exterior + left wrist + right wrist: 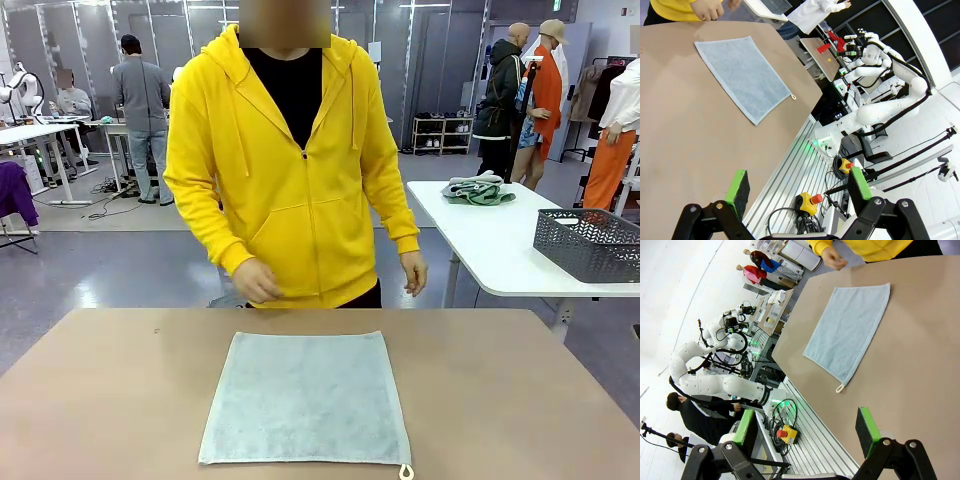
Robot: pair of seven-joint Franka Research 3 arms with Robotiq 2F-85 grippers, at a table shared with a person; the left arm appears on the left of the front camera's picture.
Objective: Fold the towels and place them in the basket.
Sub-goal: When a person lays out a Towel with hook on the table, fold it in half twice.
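Note:
One light grey-blue towel (307, 398) lies spread flat on the brown table (100, 400), its white tag loop at the near right corner. The same towel (742, 76) shows in the left wrist view and again as the towel (850, 329) in the right wrist view. My left gripper (798, 186) hangs open over the table's near edge, well short of the towel, with nothing between its fingers. Beside the table's near edge my right gripper (806, 426) is open too and holds nothing. The dark mesh basket (588, 243) stands on a white side table at far right.
A person in a yellow hoodie (290, 170) stands at the far side, both hands just past the table's far edge. A small heap of grey and green towels (479, 189) lies on the white side table (490, 240). Emergency-stop boxes (808, 202) and cables sit below the table's near edge.

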